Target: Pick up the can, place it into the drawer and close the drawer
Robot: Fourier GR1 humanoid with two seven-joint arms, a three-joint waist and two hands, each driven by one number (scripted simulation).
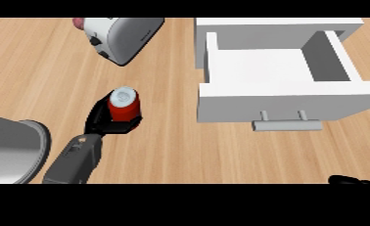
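Note:
A red can [124, 105] with a pale top stands upright on the wooden counter, left of centre. My left hand [101, 121] comes in from the lower left and curls round the can's left side and base, the thumb under its near right side. The white drawer [274, 103] is pulled open at the right, its inside bare, its grey handle [287, 124] facing me. The can stands roughly a hand's length left of the drawer front. Only a black sliver of my right hand [348, 180] shows at the bottom right corner.
A grey toaster [121, 36] lies tilted at the back left, behind the can. A grey rounded vessel [18, 151] sits at the left edge beside my left forearm. Bare wooden counter lies between the can and the drawer.

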